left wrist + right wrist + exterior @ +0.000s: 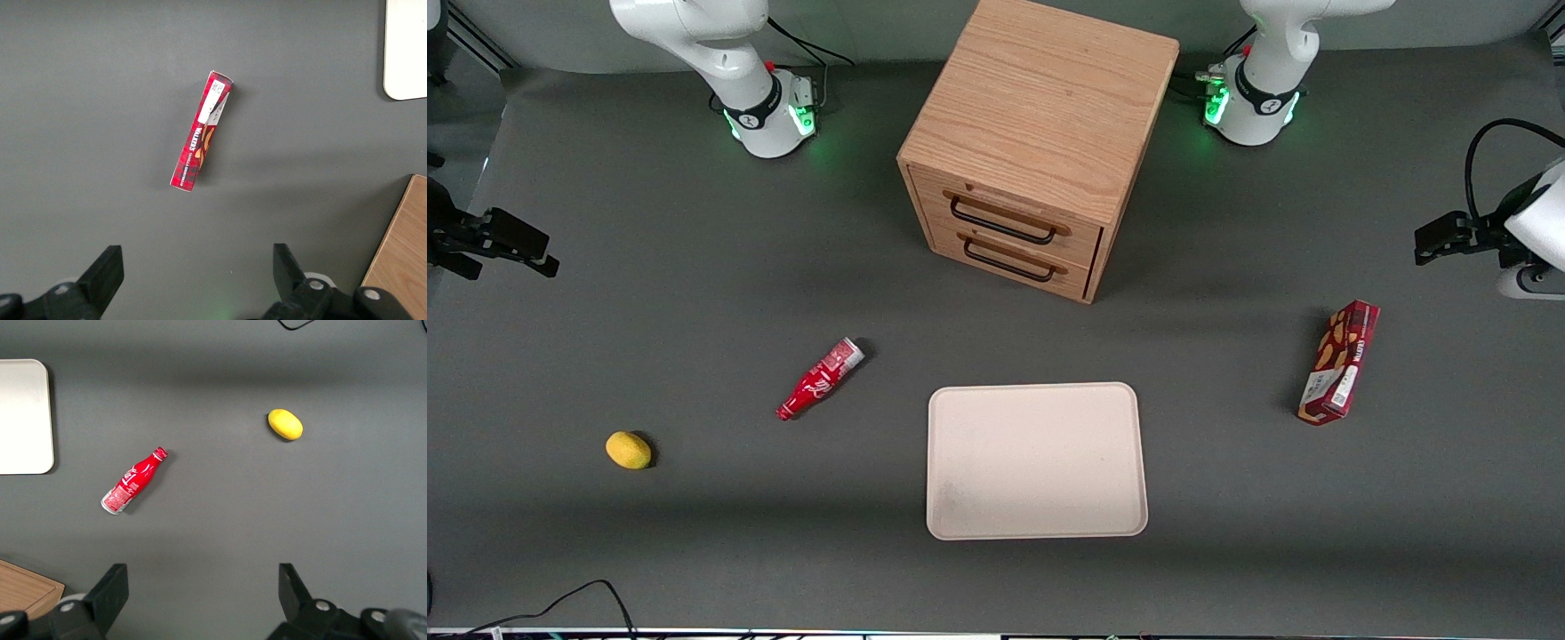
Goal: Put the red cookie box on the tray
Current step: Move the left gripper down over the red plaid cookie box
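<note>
The red cookie box (1339,362) lies flat on the grey table toward the working arm's end, its white label end nearer the front camera. In the left wrist view the red cookie box (201,140) lies well clear of my fingers. The cream tray (1036,460) sits with nothing on it, near the middle of the table and close to the front camera; a corner of the tray (405,53) shows in the left wrist view. My gripper (1440,240) hovers high at the working arm's end, farther from the front camera than the box. The gripper (197,270) is open and holds nothing.
A wooden two-drawer cabinet (1032,142) stands in the middle of the table, farther from the front camera than the tray. A small red bottle (820,379) and a yellow lemon (629,450) lie toward the parked arm's end. A black cable (560,604) curls at the table's front edge.
</note>
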{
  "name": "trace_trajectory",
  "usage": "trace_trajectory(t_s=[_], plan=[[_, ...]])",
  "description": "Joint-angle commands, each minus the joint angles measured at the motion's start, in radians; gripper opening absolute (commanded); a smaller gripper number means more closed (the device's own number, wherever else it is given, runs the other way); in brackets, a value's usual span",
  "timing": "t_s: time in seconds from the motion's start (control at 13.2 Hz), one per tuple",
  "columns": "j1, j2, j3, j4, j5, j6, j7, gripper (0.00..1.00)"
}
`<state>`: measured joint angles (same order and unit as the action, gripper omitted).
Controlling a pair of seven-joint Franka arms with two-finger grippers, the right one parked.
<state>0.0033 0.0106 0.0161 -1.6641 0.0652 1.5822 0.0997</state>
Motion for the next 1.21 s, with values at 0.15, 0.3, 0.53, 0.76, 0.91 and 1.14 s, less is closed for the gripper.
trace_trajectory(t_s=[0.15, 0.3, 0.53, 0.76, 0.91, 1.14], plan=[[-0.006, 0.015, 0.005, 0.040, 0.007, -0.021, -0.006, 1.00], [0.003, 0.026, 0.007, 0.038, 0.004, -0.022, 0.026, 1.00], [0.104, 0.098, 0.018, 0.032, -0.044, 0.043, 0.253, 1.00], [0.113, 0.150, 0.016, -0.032, -0.041, 0.194, 0.264, 1.00], [0.101, 0.155, 0.015, -0.133, -0.044, 0.344, 0.270, 1.00], [0.075, 0.219, 0.005, -0.154, -0.039, 0.450, 0.440, 1.00]])
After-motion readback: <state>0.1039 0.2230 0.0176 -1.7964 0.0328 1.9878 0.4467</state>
